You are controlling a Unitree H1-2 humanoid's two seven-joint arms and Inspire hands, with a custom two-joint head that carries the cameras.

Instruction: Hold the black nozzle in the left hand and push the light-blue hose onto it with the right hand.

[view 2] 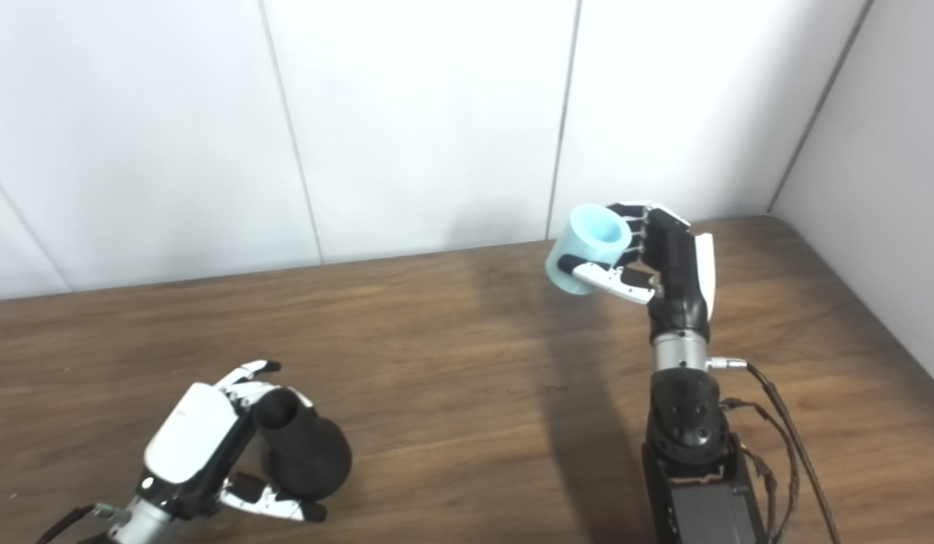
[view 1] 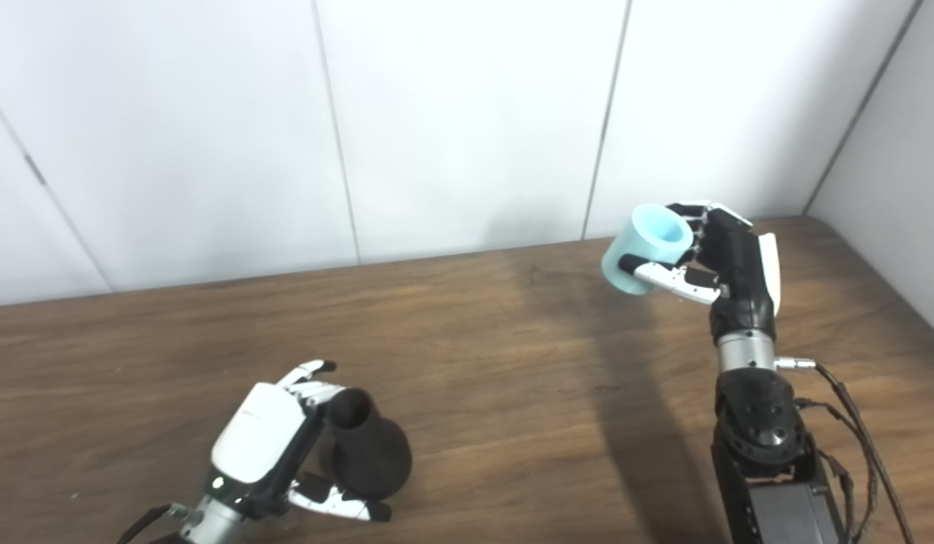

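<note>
At seven o'clock over the wooden table (view 1: 467, 340), the left hand (view 1: 267, 442) wraps its fingers around the black nozzle (view 1: 365, 446); its forearm is cut off by the bottom edge. At two o'clock the right hand (view 1: 728, 261) pinches the light-blue hose (view 1: 647, 247), raised, open end up. Hose and nozzle sit well apart. No writing is legible.

Nozzle (view 1: 365, 447) matt black all over, no markings. Hose (view 1: 646, 248) plain light blue, paler inside open mouth. Left hand (view 1: 274, 446): white back shell, black frame, fingers (view 1: 310, 372) white with black tips, small green light near wrist. Right hand (view 1: 720, 261): mostly black, white side panel, thumb white with black tip, silver wrist ring, black forearm, black cables. Table (view 1: 467, 363) dark brown wood grain, streaked, darker shadow band just left of right arm. Wall (view 1: 467, 113) white panels, thin grey seams
</note>
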